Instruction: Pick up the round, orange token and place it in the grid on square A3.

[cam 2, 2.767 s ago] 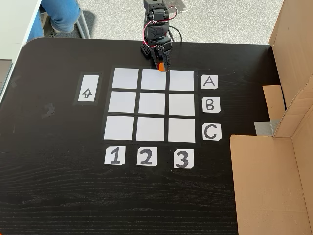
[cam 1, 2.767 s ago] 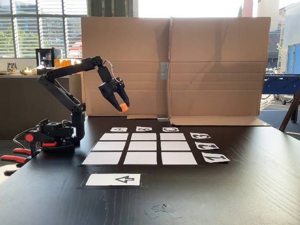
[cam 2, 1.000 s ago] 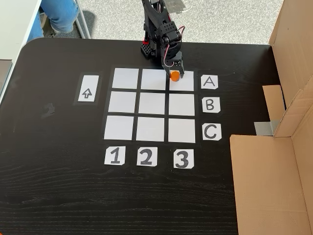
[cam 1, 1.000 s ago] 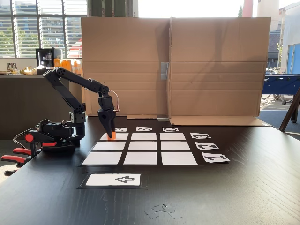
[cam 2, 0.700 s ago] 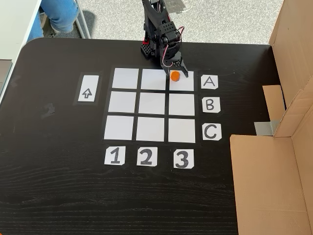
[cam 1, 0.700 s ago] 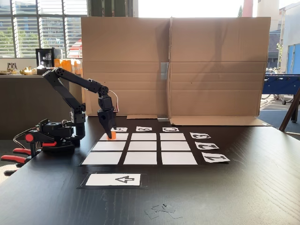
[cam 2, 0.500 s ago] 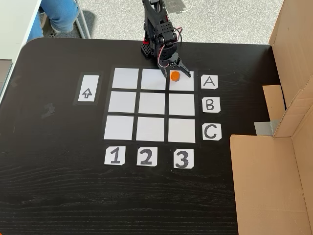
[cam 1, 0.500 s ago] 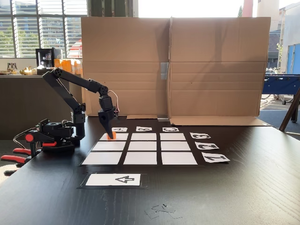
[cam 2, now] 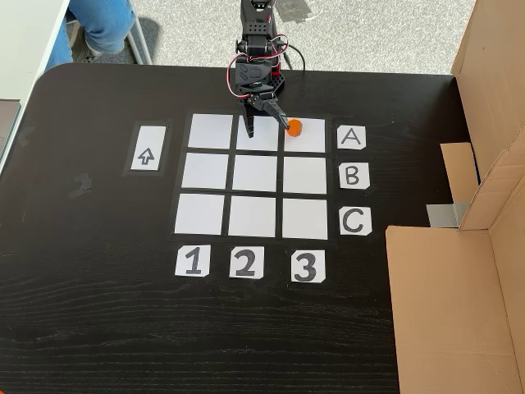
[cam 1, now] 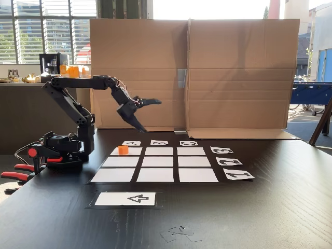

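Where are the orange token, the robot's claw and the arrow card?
token (cam 2: 294, 126): a fixed view from above, on its flat top.
gripper (cam 1: 152, 115): a fixed view from the side, midway between the spread fingertips.
arrow card (cam 2: 148, 148): a fixed view from above, on its white face.

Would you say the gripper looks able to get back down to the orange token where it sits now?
Probably yes. The gripper hangs open above the grid, and the token stands alone on square A3, with nothing else standing on the grid.
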Controlling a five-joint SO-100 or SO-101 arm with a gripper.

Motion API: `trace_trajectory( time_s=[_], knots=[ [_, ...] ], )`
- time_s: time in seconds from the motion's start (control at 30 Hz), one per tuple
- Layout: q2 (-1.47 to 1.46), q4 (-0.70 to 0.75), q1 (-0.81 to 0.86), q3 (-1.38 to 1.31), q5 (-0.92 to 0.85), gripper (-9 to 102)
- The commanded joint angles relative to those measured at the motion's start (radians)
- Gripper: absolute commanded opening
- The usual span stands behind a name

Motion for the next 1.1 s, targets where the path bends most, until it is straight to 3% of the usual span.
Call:
trace_trajectory(
  time_s=[0.0, 0.27, 0.4, 0.57, 0.77, 1.07],
  knots=[
    [0.044, -0.086, 0.114, -0.115, 0.092, 62],
    [0.091, -0.143, 0.434, -0.265, 0.178, 56],
    [0.107, -0.225, 0.626, -0.331, 0.307, 42],
    [0.126, -0.267, 0.885, -0.364, 0.465, 32],
    [0.146, -0.291, 1.141, -0.31, 0.588, -1],
    [0.291, -0.293, 1.448, -0.015, 0.695, -1]
  ],
)
